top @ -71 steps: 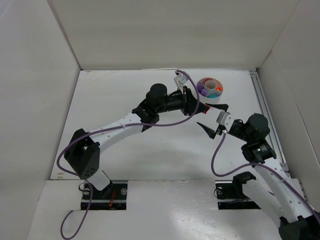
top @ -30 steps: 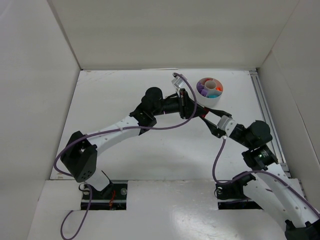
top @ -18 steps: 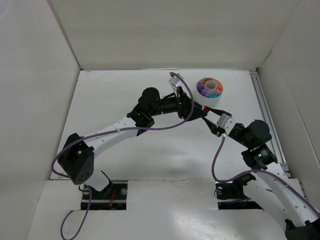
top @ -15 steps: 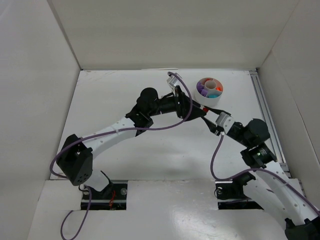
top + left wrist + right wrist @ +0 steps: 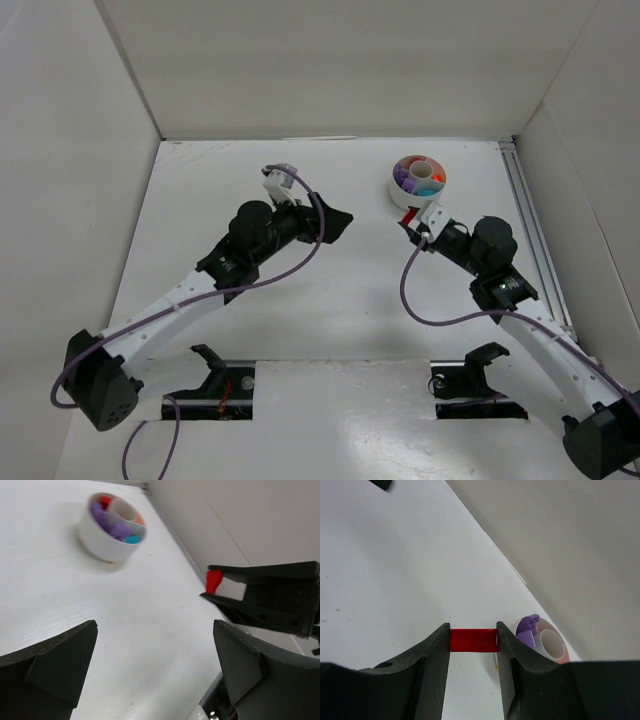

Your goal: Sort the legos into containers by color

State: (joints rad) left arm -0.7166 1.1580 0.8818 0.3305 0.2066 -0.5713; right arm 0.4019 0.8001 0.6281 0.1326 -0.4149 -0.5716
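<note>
Red lego (image 5: 473, 641) clamped between the right fingers (image 5: 433, 666), left fingers (image 5: 56, 656) spread wide, empty

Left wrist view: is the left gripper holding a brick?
No, the left gripper stands wide open over bare table; the red brick is clamped in the right gripper.

This is looking like a robotics lab cell: plain white board walls (image 5: 330, 70) are boxing in a flat white desk (image 5: 340, 300).
</note>
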